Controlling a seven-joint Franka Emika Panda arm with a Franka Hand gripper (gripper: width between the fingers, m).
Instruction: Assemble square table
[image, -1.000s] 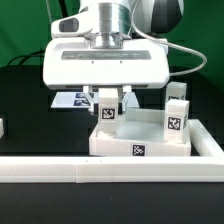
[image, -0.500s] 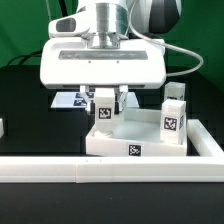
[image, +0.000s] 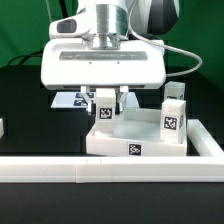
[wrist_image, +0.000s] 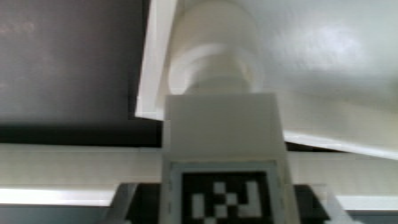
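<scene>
My gripper (image: 106, 109) is shut on a short white leg (image: 105, 111) with a tag on its face. It holds the leg upright over the near left corner of the square table's white slab (image: 135, 138). In the wrist view the leg (wrist_image: 222, 120) fills the middle between the dark fingers (wrist_image: 141, 203). Its rounded tip points at the slab's corner (wrist_image: 329, 70). I cannot tell whether the tip touches the slab. A second tagged leg (image: 174, 122) stands upright at the slab's right corner, and a third leg (image: 177, 94) stands behind it.
A long white border rail (image: 100, 171) runs across the front, with its right arm (image: 208, 140) beside the slab. The marker board (image: 70, 100) lies behind the gripper on the black table. A small white part (image: 2, 127) shows at the exterior view's left edge.
The gripper and the held leg shifted slightly toward the exterior view's left one second ago. Since then they have held still.
</scene>
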